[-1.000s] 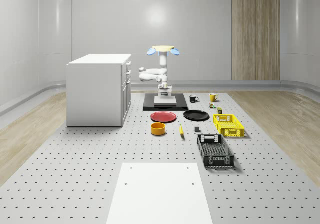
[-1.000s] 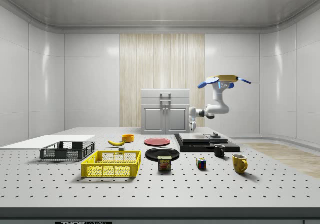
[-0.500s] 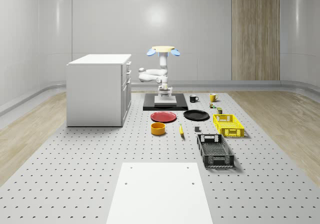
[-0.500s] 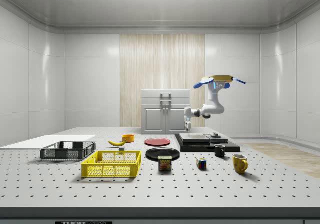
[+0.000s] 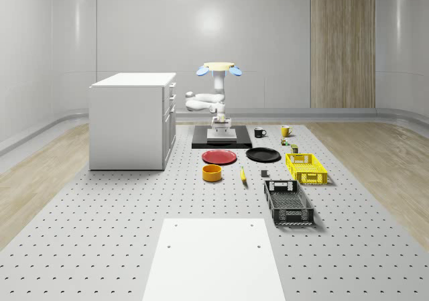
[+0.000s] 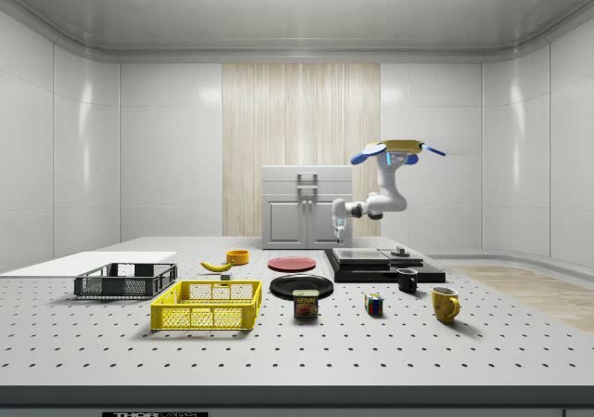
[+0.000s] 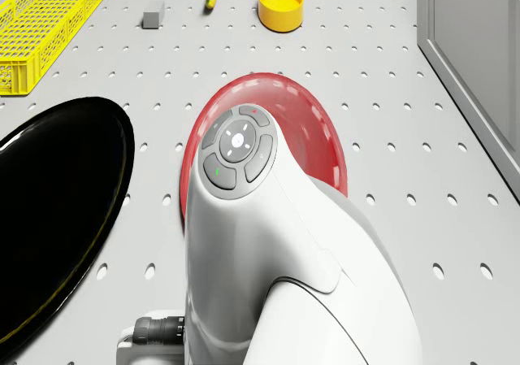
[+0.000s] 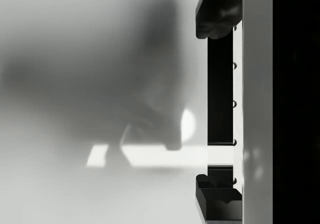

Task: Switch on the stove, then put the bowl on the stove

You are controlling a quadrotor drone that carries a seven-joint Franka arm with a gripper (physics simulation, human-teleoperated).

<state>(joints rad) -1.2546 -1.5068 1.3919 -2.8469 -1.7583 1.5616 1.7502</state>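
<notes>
We note the drone [image 6: 397, 148] hovering above the stove [image 6: 382, 265], its arm [image 6: 379, 203] folded down toward the stove's near edge in the whole-scene view. The hand [image 8: 218, 109] hangs just above the stove's pale top, fingers [image 8: 216, 17] spread wide, gripping nothing. The bowl [image 5: 212, 173] sits on the table [image 5: 134, 214], well apart from the stove, at roughly seven o'clock of the red plate [image 5: 220, 157] in the whole-scene view.
</notes>
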